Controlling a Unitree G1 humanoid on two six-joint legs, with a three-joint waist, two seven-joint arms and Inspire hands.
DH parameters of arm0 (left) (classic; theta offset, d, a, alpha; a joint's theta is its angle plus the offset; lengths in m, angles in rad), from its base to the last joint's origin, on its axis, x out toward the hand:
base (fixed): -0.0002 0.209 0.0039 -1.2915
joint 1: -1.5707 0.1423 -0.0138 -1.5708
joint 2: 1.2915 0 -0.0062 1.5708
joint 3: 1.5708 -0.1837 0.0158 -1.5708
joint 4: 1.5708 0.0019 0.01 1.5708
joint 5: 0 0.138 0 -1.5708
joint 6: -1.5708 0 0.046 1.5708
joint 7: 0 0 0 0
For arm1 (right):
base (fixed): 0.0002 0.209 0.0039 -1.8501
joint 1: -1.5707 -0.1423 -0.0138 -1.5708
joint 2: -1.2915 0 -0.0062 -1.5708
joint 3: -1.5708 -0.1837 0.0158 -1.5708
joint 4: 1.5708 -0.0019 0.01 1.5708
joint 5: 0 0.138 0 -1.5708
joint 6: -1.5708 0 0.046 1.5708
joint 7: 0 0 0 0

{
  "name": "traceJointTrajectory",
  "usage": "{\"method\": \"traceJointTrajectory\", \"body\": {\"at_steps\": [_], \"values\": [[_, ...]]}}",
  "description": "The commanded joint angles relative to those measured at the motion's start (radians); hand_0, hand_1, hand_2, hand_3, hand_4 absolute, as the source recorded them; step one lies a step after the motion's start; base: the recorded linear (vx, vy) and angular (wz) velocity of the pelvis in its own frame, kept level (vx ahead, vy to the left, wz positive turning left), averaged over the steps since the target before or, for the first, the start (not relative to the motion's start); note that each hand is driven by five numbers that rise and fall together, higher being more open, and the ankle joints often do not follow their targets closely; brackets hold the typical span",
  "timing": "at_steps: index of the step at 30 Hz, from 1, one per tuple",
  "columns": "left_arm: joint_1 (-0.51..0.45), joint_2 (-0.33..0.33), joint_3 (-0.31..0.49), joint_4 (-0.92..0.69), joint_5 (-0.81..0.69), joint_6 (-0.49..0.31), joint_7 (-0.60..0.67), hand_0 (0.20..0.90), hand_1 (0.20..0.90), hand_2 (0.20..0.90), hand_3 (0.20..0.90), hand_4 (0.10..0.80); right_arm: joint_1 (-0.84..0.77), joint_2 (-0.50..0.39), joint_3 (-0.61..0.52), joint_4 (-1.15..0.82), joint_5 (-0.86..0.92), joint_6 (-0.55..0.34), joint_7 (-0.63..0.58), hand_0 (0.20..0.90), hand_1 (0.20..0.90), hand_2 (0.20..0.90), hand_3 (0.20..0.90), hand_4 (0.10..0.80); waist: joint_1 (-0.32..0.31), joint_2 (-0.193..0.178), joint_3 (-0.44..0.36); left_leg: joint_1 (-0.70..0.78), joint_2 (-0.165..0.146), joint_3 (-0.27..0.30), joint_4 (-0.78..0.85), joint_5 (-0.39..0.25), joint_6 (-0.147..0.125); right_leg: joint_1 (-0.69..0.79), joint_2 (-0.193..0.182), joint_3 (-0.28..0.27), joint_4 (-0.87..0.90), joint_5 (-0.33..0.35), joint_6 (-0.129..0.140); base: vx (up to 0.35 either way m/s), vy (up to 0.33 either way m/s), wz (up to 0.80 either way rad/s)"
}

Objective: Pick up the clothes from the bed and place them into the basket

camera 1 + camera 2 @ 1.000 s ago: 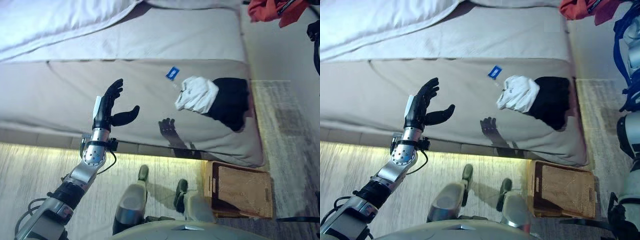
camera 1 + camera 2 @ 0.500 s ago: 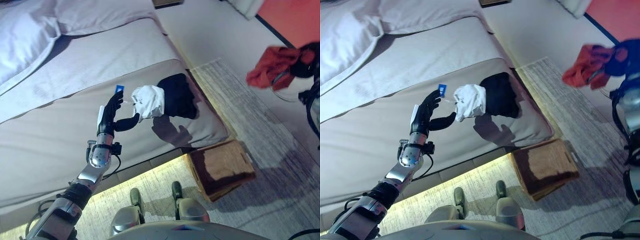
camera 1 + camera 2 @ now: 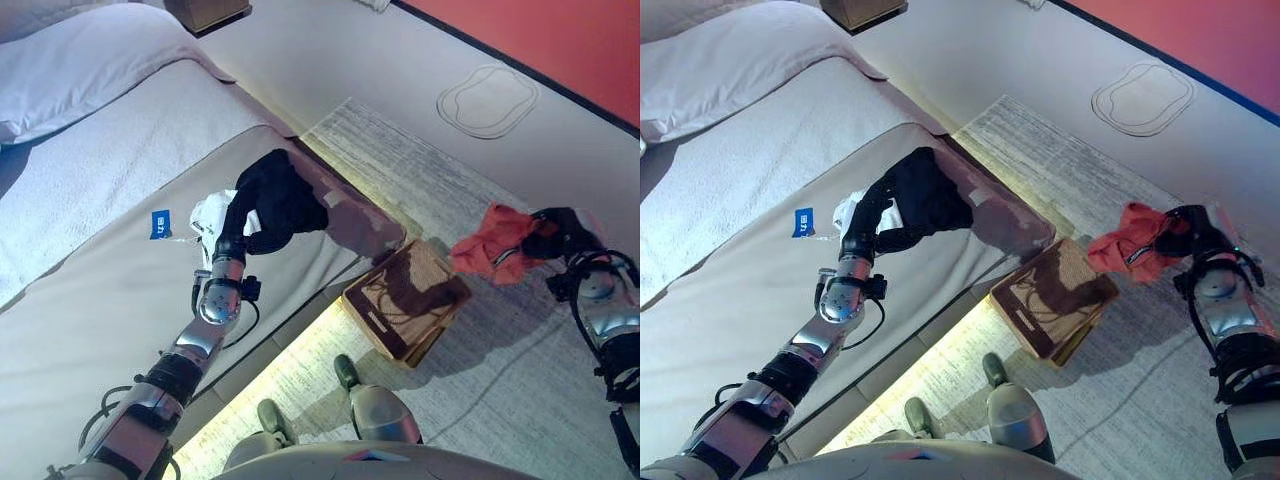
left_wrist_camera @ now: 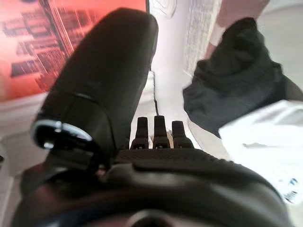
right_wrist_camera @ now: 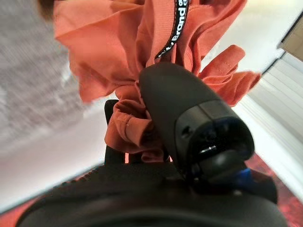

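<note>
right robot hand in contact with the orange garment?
Touching. The right wrist view shows the right robot hand with its thumb and fingers closed round the bunched orange garment.

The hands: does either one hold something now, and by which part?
The right hand holds the orange garment, bunched in its curled fingers, hanging above the rug. The left hand holds nothing; it is open over the clothes on the bed.

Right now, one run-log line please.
right hand: shut on red garment | left hand: open by black garment | basket: floor
</note>
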Motion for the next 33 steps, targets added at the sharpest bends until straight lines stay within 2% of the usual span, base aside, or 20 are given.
{"method": "traceJointTrajectory", "body": {"at_steps": [1,10,11,12,13,14,15,22,33], "values": [[-0.063,0.007,-0.013,0.0,0.038,-0.052,0.009,0.9,0.9,0.9,0.9,0.8,-0.085,-0.019,0.022,0.052,0.001,-0.069,-0.034,0.3,0.3,0.3,0.2,0.1,0.037,-0.02,-0.101,-0.009,-0.006,-0.038,0.15,-0.231,0.013,-0.083,-0.025,-0.066,0.085,-0.024,0.028,-0.012,-0.118,-0.03],[-0.085,0.012,-0.046,0.0,0.017,-0.069,-0.007,0.9,0.9,0.9,0.9,0.8,-0.124,0.055,0.076,0.179,-0.029,-0.103,-0.061,0.3,0.3,0.3,0.2,0.1,0.046,0.03,-0.055,-0.027,-0.004,-0.025,0.137,-0.216,0.0,-0.1,-0.039,-0.096,0.068,-0.018,0.029,-0.043,-0.074,0.01],[-0.087,0.008,-0.051,0.003,0.019,-0.081,-0.008,0.9,0.9,0.9,0.9,0.8,-0.127,0.062,0.081,0.19,-0.032,-0.105,-0.074,0.333,0.333,0.333,0.238,0.138,0.05,0.038,-0.049,-0.032,-0.005,-0.029,0.132,-0.21,-0.003,-0.103,-0.04,-0.1,0.064,-0.017,0.029,-0.043,-0.052,0.06],[-0.091,0.006,-0.054,0.005,0.02,-0.084,-0.007,0.9,0.9,0.9,0.9,0.8,-0.131,0.065,0.083,0.195,-0.033,-0.104,-0.078,0.472,0.472,0.472,0.4,0.3,0.051,0.042,-0.046,-0.034,-0.005,-0.031,0.129,-0.208,-0.004,-0.104,-0.041,-0.102,0.062,-0.017,0.029,-0.053,-0.044,0.09],[-0.096,0.003,-0.058,0.008,0.022,-0.089,-0.006,0.9,0.9,0.9,0.9,0.8,-0.136,0.069,0.087,0.201,-0.035,-0.102,-0.083,0.545,0.545,0.545,0.485,0.385,0.052,0.047,-0.041,-0.036,-0.006,-0.033,0.124,-0.205,-0.005,-0.105,-0.042,-0.105,0.059,-0.016,0.03,-0.044,-0.026,0.1],[-0.101,0.001,-0.061,0.01,0.025,-0.091,-0.007,0.9,0.9,0.9,0.9,0.8,-0.142,0.072,0.09,0.205,-0.037,-0.099,-0.087,0.759,0.759,0.759,0.735,0.635,0.053,0.052,-0.037,-0.037,-0.008,-0.036,0.119,-0.202,-0.006,-0.105,-0.043,-0.107,0.056,-0.016,0.03,-0.041,-0.027,0.11],[-0.105,-0.001,-0.063,0.011,0.027,-0.092,-0.007,0.9,0.9,0.9,0.9,0.8,-0.147,0.075,0.094,0.209,-0.038,-0.096,-0.086,0.9,0.9,0.9,0.9,0.8,0.054,0.057,-0.034,-0.038,-0.009,-0.038,0.115,-0.199,-0.007,-0.105,-0.043,-0.109,0.054,-0.015,0.031,-0.034,-0.018,0.1],[-0.104,-0.004,-0.071,0.025,0.025,-0.106,0.012,0.9,0.9,0.9,0.9,0.8,-0.141,0.108,0.113,0.24,-0.048,-0.096,-0.101,0.9,0.9,0.9,0.9,0.8,0.063,0.076,-0.028,-0.04,-0.01,-0.04,0.103,-0.189,-0.012,-0.102,-0.05,-0.127,0.041,-0.015,0.029,-0.002,-0.006,0.03],[-0.088,0.013,-0.065,0.031,0.021,-0.121,0.009,0.9,0.9,0.9,0.9,0.8,-0.086,0.124,0.1,0.253,-0.072,-0.084,-0.119,0.9,0.9,0.9,0.9,0.8,0.08,0.057,-0.043,-0.028,-0.006,-0.056,0.098,-0.185,-0.01,-0.08,-0.044,-0.137,0.039,-0.019,0.024,0.007,0.0,0.02]]}}
